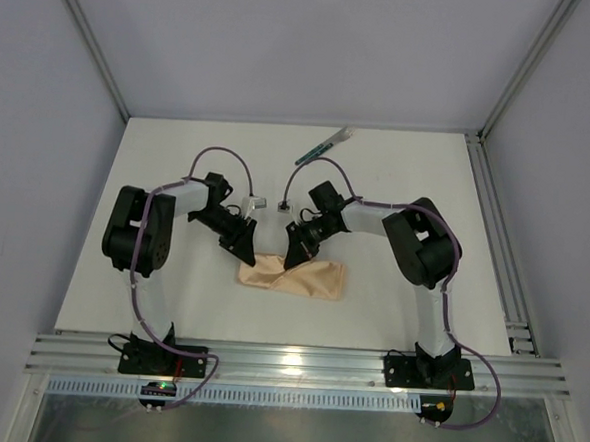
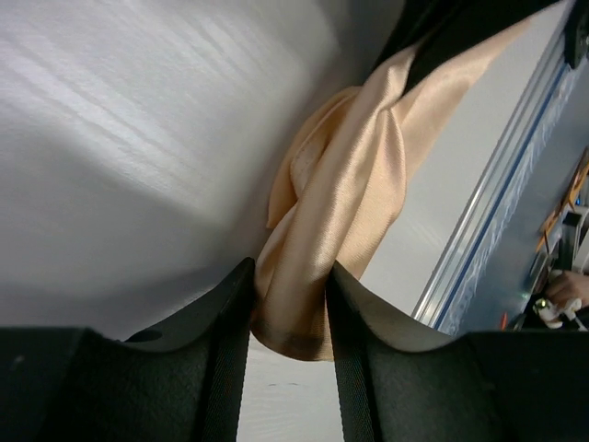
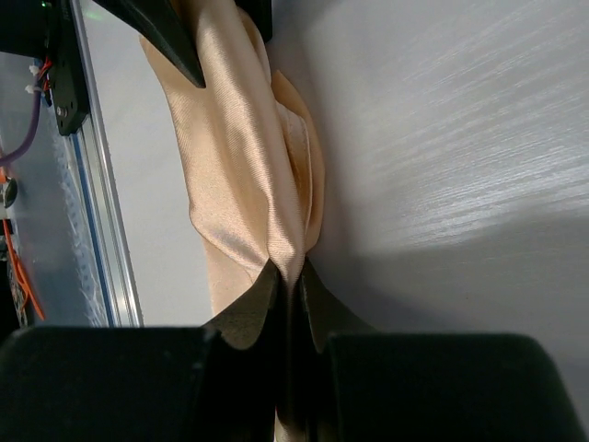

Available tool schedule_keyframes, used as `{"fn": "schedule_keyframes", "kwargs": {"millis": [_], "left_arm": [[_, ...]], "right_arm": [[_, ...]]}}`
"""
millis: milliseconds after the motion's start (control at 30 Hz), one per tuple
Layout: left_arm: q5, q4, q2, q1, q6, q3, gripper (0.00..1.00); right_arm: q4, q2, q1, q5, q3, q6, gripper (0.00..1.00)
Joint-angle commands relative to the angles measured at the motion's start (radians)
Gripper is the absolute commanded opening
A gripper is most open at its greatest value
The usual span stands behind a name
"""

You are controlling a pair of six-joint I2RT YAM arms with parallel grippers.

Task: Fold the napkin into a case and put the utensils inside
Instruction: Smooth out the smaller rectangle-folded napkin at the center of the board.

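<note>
The peach-tan napkin (image 1: 296, 278) lies bunched in the middle of the table, partly lifted between both arms. My left gripper (image 1: 245, 249) is part open around a thick fold of the napkin (image 2: 313, 258) at its left end. My right gripper (image 1: 295, 257) is shut on a thin pinch of the napkin (image 3: 248, 184) near its upper middle. The cloth stretches between the two grippers in both wrist views. The utensils (image 1: 324, 146), with dark green handles and pale ends, lie together at the far side of the table, apart from both grippers.
The white table (image 1: 170, 294) ends in an aluminium rail (image 1: 296, 361) along its near edge, also in the left wrist view (image 2: 488, 193). Another rail (image 1: 494, 243) runs along the right side. Grey walls enclose the back and sides.
</note>
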Motion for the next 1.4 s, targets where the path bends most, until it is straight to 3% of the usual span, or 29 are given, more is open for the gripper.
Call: {"fn": "schedule_keyframes", "kwargs": {"millis": [0, 67, 200, 233, 367, 600, 800, 933, 1100, 1167, 1367], "left_arm": [[-0.196, 0.176, -0.036, 0.008, -0.153, -0.002, 0.39], [-0.240, 0.187, -0.033, 0.006, -0.178, -0.002, 0.36], [-0.298, 0.196, -0.021, 0.000, -0.198, -0.002, 0.34], [-0.302, 0.199, -0.022, -0.001, -0.198, -0.007, 0.36], [-0.323, 0.227, -0.047, -0.001, -0.213, -0.027, 0.46], [-0.349, 0.242, -0.124, 0.000, -0.203, -0.039, 0.58], [-0.346, 0.239, -0.170, 0.009, -0.178, -0.041, 0.69], [-0.342, 0.248, -0.205, 0.011, -0.166, -0.041, 0.71], [-0.306, 0.259, -0.216, 0.009, -0.156, -0.047, 0.72], [-0.306, 0.261, -0.211, 0.009, -0.156, -0.048, 0.71], [-0.309, 0.270, -0.194, 0.009, -0.161, -0.053, 0.70]], "right_arm": [[-0.007, 0.022, 0.001, 0.069, 0.032, 0.014, 0.05], [-0.007, 0.021, 0.000, 0.083, 0.035, 0.014, 0.08], [-0.023, -0.005, 0.000, 0.191, 0.052, 0.027, 0.25], [-0.028, -0.016, 0.000, 0.238, 0.055, 0.023, 0.39], [-0.065, -0.096, 0.000, 0.341, 0.072, 0.000, 0.57], [-0.103, -0.284, 0.000, 0.602, 0.067, -0.036, 0.63], [-0.089, -0.450, 0.000, 0.735, -0.078, 0.078, 0.64], [-0.143, -0.567, -0.007, 0.795, -0.178, 0.177, 0.64], [-0.117, -0.706, -0.011, 0.762, -0.365, 0.307, 0.69], [-0.054, -0.752, -0.020, 0.722, -0.434, 0.332, 0.77], [0.136, -0.751, -0.037, 0.582, -0.549, 0.399, 0.78]]}}
